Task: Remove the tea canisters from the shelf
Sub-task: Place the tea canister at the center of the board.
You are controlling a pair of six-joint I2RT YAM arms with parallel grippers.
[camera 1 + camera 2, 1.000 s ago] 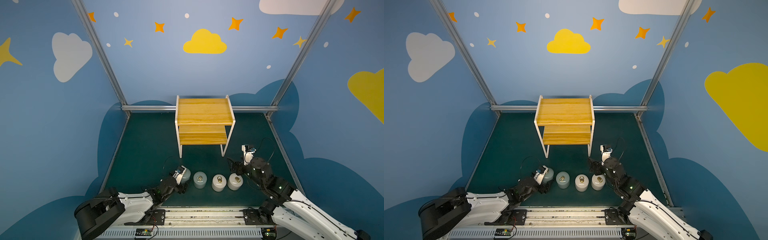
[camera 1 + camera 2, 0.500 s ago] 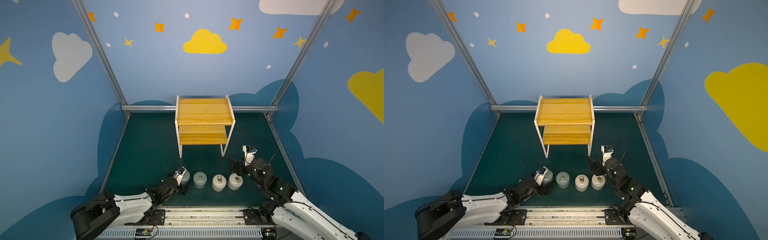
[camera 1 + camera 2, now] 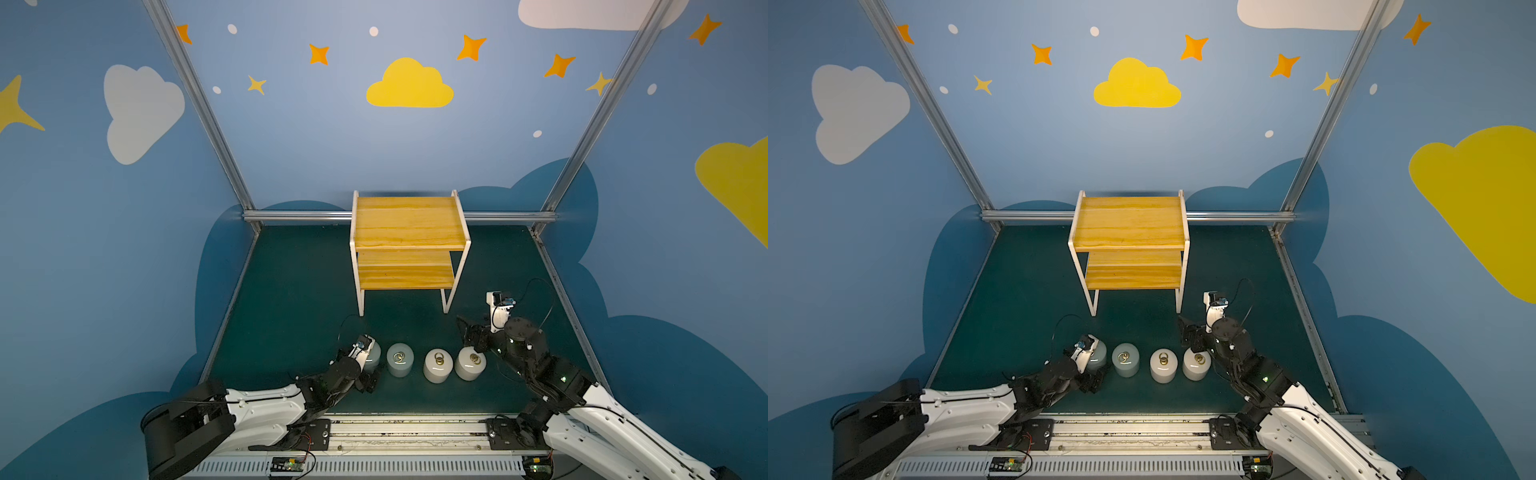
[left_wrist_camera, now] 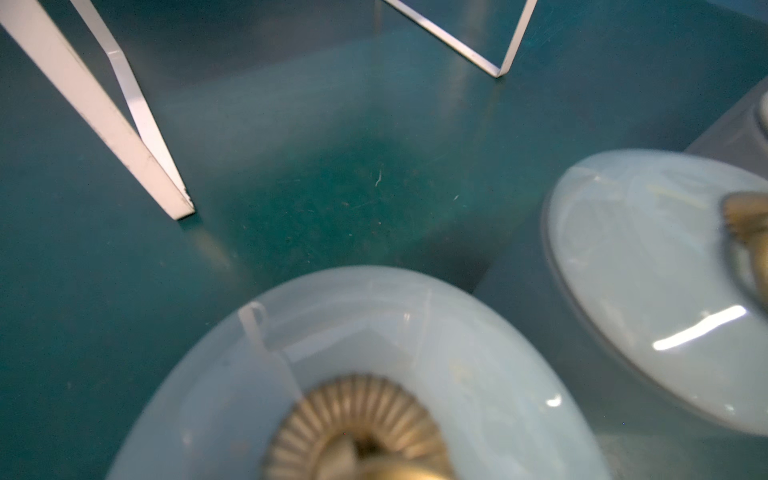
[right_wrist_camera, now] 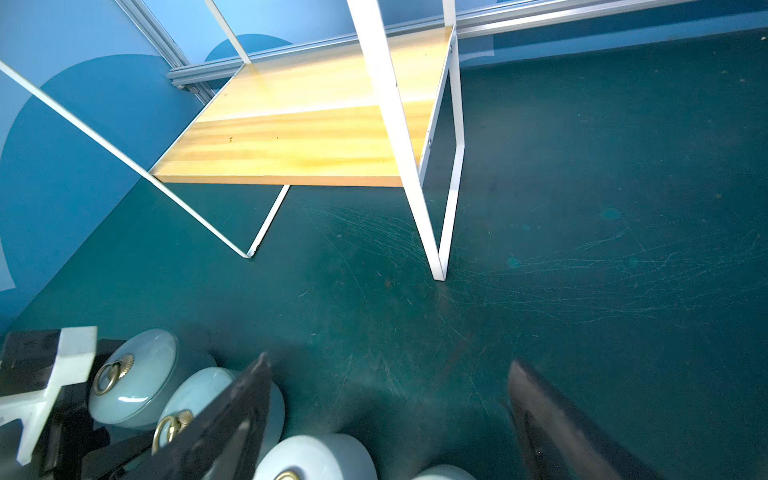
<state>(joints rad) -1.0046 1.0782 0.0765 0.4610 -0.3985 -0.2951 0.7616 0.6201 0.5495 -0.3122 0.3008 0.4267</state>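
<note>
Down front on the green bench (image 3: 291, 316), all four round ceramic tea canisters (image 3: 437, 365) sit in a row, same as a second ago; yellow wooden shelf (image 3: 409, 224) bare. My right jaws gape empty, left jaws I can't tell. Doesn't look done.

Left gripper (image 3: 369, 376) looser, wider at the leftmost grey-blue canister (image 3: 375, 356).

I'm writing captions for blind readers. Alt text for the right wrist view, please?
A small rack, yellowish wooden board on a thin white frame, stands bare on the dark green mat. Nearer the camera, short round pale jars with brass ring handles sit in a row beside the right pincer, open and holding nothing.
</note>
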